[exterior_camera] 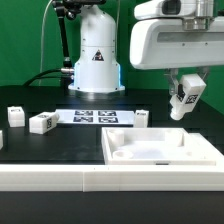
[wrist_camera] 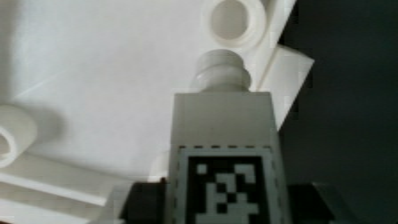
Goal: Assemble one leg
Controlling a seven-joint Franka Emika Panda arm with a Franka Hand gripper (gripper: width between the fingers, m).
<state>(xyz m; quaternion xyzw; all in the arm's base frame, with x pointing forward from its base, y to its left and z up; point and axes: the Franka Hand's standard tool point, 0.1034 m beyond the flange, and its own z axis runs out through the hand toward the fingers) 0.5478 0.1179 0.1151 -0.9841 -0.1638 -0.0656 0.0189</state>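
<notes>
One gripper (exterior_camera: 187,90) to account for. Its condition? (Supervisor)

Clenched on the leg (exterior_camera: 184,102). In the wrist view the dark fingers (wrist_camera: 134,203) press the block's two sides at its tagged end. The black-and-white tag faces the camera. (Inspector)

And the position of that leg? (Supervisor)

It is off the table and held at a tilt. It hangs over the far part of the tray (exterior_camera: 160,150), toward the exterior view's right. In that view, dark background separates the leg's lower end from the tray's rim. The wrist view shows a stepped round peg (wrist_camera: 221,70) on the leg's free end. The peg points at the tray's white surface, close to a round hole (wrist_camera: 231,15). (Inspector)

Anything else on the table (exterior_camera: 60,150)? (Supervisor)

The marker board (exterior_camera: 95,117) lies flat in front of the robot base (exterior_camera: 97,60). The right-hand block (exterior_camera: 143,117) sits just beside the board's end, between the board and the tray. The near block (exterior_camera: 42,123) lies to the exterior view's left of the board. The far block (exterior_camera: 15,115) lies further left again, apart from the near block. All three are small, white and tagged. None touches the tray. (Inspector)
</notes>
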